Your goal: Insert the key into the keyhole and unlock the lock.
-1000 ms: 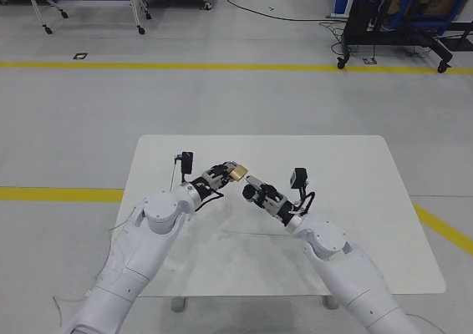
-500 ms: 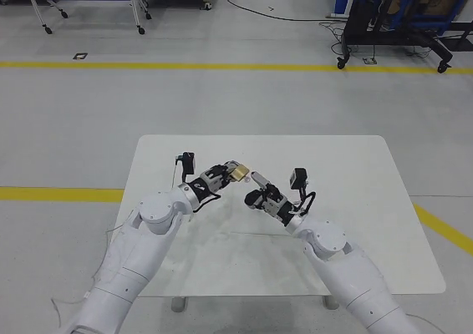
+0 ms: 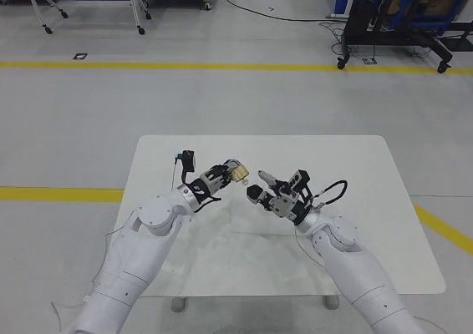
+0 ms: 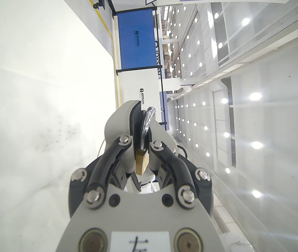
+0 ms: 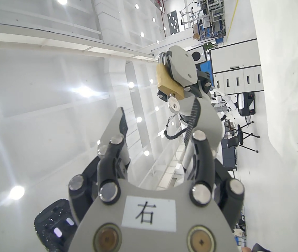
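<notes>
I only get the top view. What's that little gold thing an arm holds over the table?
Observer: A brass lock with a steel shackle. The left tool is shut on it.
Visitor: And where's the key?
Observer: Already in the keyhole. The right wrist view shows the key sticking out of the lock's underside.
Visitor: So is the other arm holding the key?
Observer: No. The right tool is open, with nothing between its fingers.
</notes>
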